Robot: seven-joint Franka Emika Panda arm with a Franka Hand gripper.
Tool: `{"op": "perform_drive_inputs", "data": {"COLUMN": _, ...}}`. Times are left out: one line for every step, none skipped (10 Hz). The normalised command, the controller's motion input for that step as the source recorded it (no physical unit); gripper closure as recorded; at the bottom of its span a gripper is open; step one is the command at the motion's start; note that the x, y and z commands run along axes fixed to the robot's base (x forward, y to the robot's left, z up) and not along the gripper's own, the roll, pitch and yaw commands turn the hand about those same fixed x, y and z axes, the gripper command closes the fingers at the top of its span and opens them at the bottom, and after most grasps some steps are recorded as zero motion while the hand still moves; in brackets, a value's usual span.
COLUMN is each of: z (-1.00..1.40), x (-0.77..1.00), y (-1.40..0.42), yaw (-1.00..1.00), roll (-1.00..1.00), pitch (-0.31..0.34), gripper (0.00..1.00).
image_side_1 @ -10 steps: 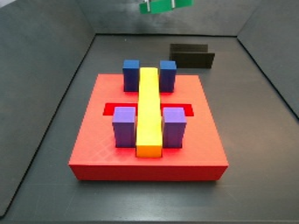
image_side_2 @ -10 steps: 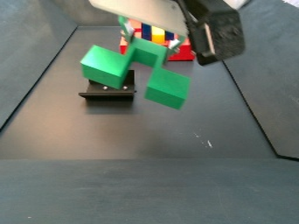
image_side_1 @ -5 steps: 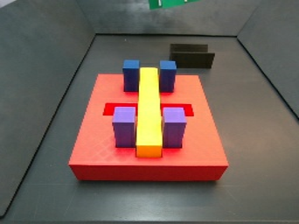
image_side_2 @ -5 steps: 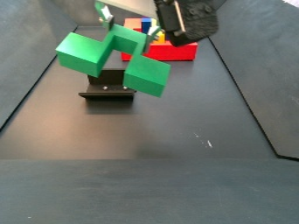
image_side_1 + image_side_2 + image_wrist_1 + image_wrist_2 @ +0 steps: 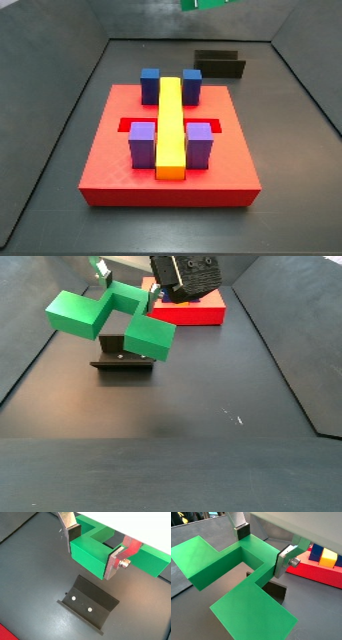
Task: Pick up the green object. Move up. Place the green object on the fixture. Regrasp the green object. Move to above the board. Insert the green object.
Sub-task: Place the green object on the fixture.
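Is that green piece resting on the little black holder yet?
No. The gripper holds the green object in the air, above the fixture.

tool (image 5: 261, 546) clamps green object (image 5: 231, 572) | fixture (image 5: 272, 590) beneath | board (image 5: 321, 573) beyond

1. Green object (image 5: 205, 4): in a side view only a sliver shows at the picture's upper edge; the rest is cut off.
2. Gripper (image 5: 262, 546): only a fingertip shows in that same side view. In both wrist views the finger plates run out of frame at their upper ends.
3. Fixture (image 5: 273, 590): below the gripper, mostly hidden behind the green object in a wrist view; only a dark corner shows.
4. Board (image 5: 191, 312): beyond the gripper, largely covered by the dark arm body in a side view; its blocks are mostly hidden.
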Motion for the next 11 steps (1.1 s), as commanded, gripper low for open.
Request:
{"op": "perform_drive_inputs", "data": {"z": 0.0, "x": 0.52, "y": 0.09, "yaw": -0.16, "roll": -0.41, "pitch": 0.137, "gripper": 1.0}}
{"op": "perform_drive_inputs", "data": {"z": 0.09, "x": 0.48, "y": 0.12, "yaw": -0.24, "roll": -0.75, "pitch": 0.051, "gripper": 1.0}}
{"op": "perform_drive_inputs", "data": {"z": 0.18, "x": 0.49, "y": 0.13, "yaw": -0.17, "roll": -0.94, "pitch": 0.037, "gripper": 1.0}}
{"op": "perform_drive_inputs", "data": {"z": 0.26, "x": 0.51, "y": 0.12, "yaw": -0.09, "roll": -1.0, "pitch": 0.037, "gripper": 1.0}}
{"op": "perform_drive_inputs", "data": {"z": 0.23, "x": 0.54, "y": 0.11, "yaw": 0.0, "roll": -1.0, "pitch": 0.089, "gripper": 1.0}}
{"op": "perform_drive_inputs", "data": {"z": 0.11, "x": 0.62, "y": 0.07, "yaw": 0.0, "roll": -0.93, "pitch": 0.183, "gripper": 1.0}}
{"op": "perform_drive_inputs", "data": {"z": 0.02, "x": 0.65, "y": 0.01, "yaw": 0.0, "roll": -0.88, "pitch": 0.22, "gripper": 1.0}}
{"op": "perform_drive_inputs", "data": {"z": 0.04, "x": 0.62, "y": 0.0, "yaw": 0.0, "roll": -0.93, "pitch": 0.194, "gripper": 1.0}}
{"op": "perform_drive_inputs", "data": {"z": 0.0, "x": 0.48, "y": 0.0, "yaw": 0.0, "roll": -0.9, "pitch": 0.183, "gripper": 1.0}}
{"op": "perform_drive_inputs", "data": {"z": 0.0, "x": 0.44, "y": 0.0, "yaw": 0.0, "roll": -0.87, "pitch": 0.177, "gripper": 1.0}}
{"op": "perform_drive_inputs", "data": {"z": 0.0, "x": 0.21, "y": -0.16, "yaw": 0.03, "roll": -0.68, "pitch": 0.197, "gripper": 1.0}}
